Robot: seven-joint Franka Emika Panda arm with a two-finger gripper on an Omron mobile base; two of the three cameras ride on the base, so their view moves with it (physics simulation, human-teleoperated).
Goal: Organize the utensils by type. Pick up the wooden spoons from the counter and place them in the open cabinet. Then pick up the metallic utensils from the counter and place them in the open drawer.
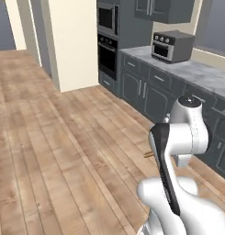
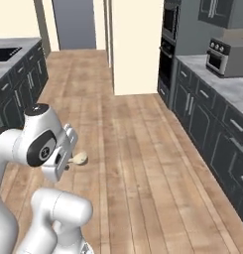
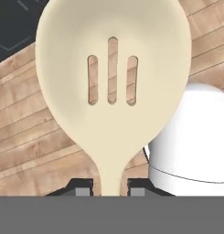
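Left base view: the white arm with dark joints is seen at 5 o'clock, folded over the wooden plank floor (image 1: 63,151). A small orange-brown stub of a handle (image 1: 149,154) is seen poking out at the arm's 9 o'clock side; the pincer itself is hidden behind the arm here. The long grey-white marble surface (image 1: 196,71) runs along the 2 o'clock side, with a dark grey box-shaped toaster oven (image 1: 171,46) standing on it. Dark grey lower cabinets with silver bar handles (image 1: 146,89) are seen under it, and a black built-in wall oven (image 1: 107,53) at 12 o'clock.

Right base view: the arm is seen at 8 o'clock. The pale cream slotted wooden spoon (image 2: 80,158) is seen sticking out at the hand's 3 o'clock side, above the floor, well apart from the marble surface at 3 o'clock. A second dark cabinet run (image 2: 19,79) is seen at 10 o'clock.

Hand view: the pincer (image 3: 111,188) is clenched on the neck of the spoon, one dark finger tip (image 3: 83,187) pressed at either side. The cream bowl with three slots is held upright toward 12 o'clock, with the floor planks behind it.
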